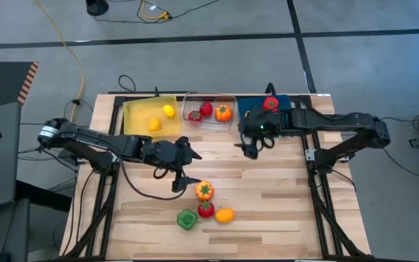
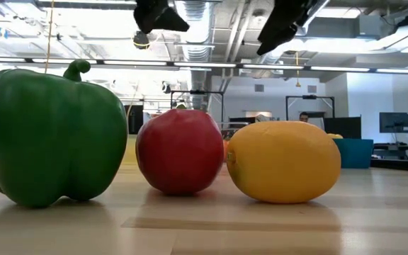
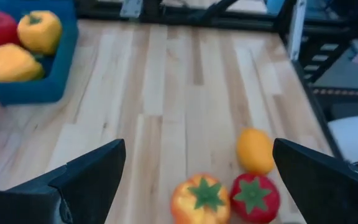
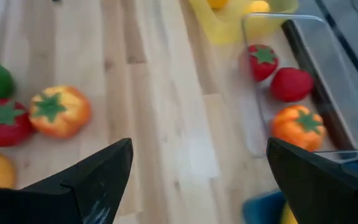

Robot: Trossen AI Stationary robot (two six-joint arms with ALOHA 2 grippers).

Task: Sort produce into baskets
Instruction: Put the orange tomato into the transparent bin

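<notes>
1. Wooden table (image 1: 282, 204), light planks, fills the centre of the high view.
2. Along its upper edge, left to right: yellow bin (image 1: 138, 115), clear bin (image 1: 211, 124), blue bin (image 1: 286, 103), side by side.
3. Loose on the planks, lower centre: orange-yellow pepper (image 1: 204, 191); just below it a red tomato (image 1: 206, 209); green pepper (image 1: 187, 219) to its left, touching or nearly; orange citrus (image 1: 225, 215) to its right.
4. Low view: green pepper, red tomato and citrus rest directly on the wood, in a row.
</notes>
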